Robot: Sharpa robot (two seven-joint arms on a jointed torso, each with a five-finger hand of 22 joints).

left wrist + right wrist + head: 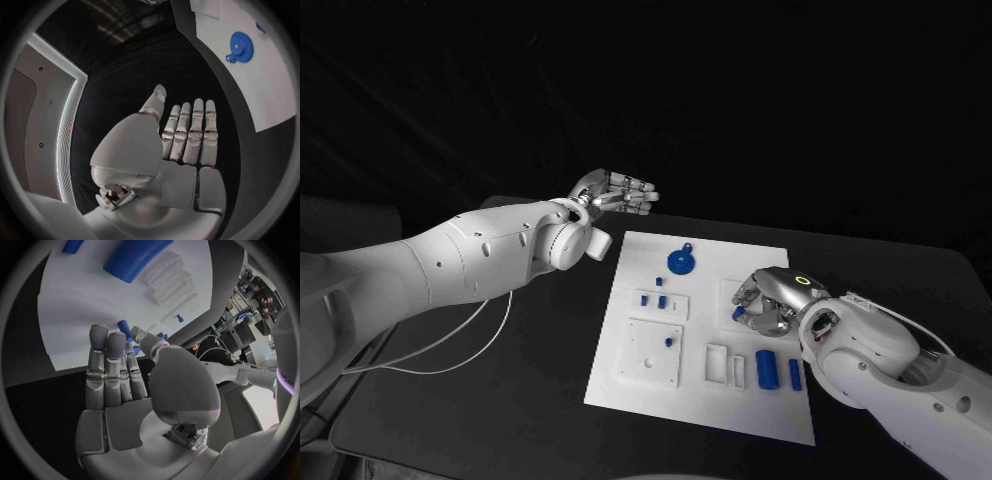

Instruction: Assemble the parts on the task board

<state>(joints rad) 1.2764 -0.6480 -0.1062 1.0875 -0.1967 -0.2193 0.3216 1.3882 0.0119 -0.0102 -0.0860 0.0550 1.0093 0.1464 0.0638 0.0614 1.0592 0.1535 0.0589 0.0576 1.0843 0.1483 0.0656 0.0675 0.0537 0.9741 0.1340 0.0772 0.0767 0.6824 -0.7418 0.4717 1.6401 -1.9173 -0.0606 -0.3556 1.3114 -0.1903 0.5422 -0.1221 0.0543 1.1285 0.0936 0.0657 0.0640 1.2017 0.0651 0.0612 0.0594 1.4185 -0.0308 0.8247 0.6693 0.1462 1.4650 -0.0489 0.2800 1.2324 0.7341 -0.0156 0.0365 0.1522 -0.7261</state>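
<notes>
Low in the frame, the right hand [769, 305] pinches a small blue peg [124, 330] at its fingertips over the task board [646, 395]. The peg looks light, rigid and slick; hold it mid-shaft. Its axis stands steeply to the board. Upper left, the left hand [620, 192] hovers part open, holding nothing

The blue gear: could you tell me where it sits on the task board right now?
In the head view the blue gear lies near the far edge of the task board, toward its left side, just right of the raised left robot hand, which is not touching it.
</notes>
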